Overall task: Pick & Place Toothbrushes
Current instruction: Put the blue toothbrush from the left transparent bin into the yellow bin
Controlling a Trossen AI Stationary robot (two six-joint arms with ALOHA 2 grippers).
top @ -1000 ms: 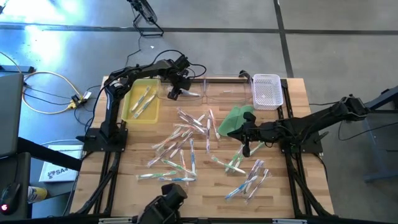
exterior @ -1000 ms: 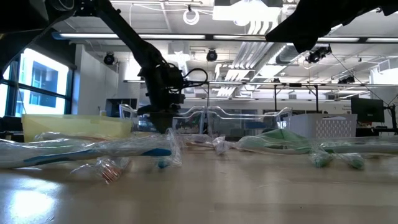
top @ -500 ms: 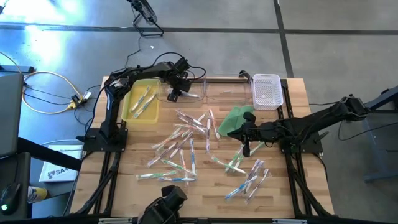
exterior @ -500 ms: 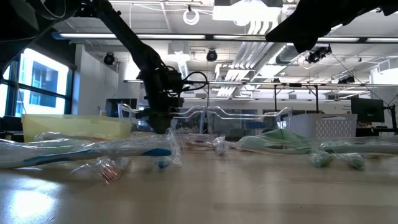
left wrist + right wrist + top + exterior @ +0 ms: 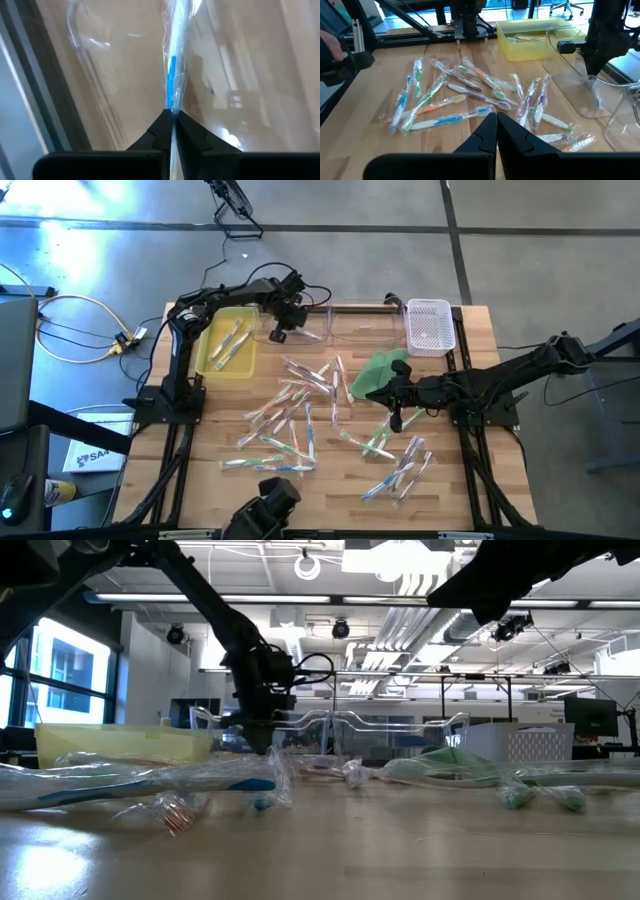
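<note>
Two arms: both over the wooden worktop, listed from the left side across.
Yellow tray: at the worktop's far left; a few wrapped toothbrushes lie in it.
Left end effector: just beside the yellow tray, at the near edge of the clear tray, fingers pressed together on a wrapped toothbrush with a blue part; in the left wrist view the wrapper runs straight out from the fingertips.
Loose toothbrushes: scattered in clear wrappers over the middle of the worktop, many crossing one another, with pink, green, blue and purple parts.
Green cloth: crumpled between the scattered pile and the white basket.
Right end effector: high over the worktop beside the green cloth, fingers closed together with nothing between them; more toothbrushes lie near it.
White basket: far right corner, next to the clear tray.
</note>
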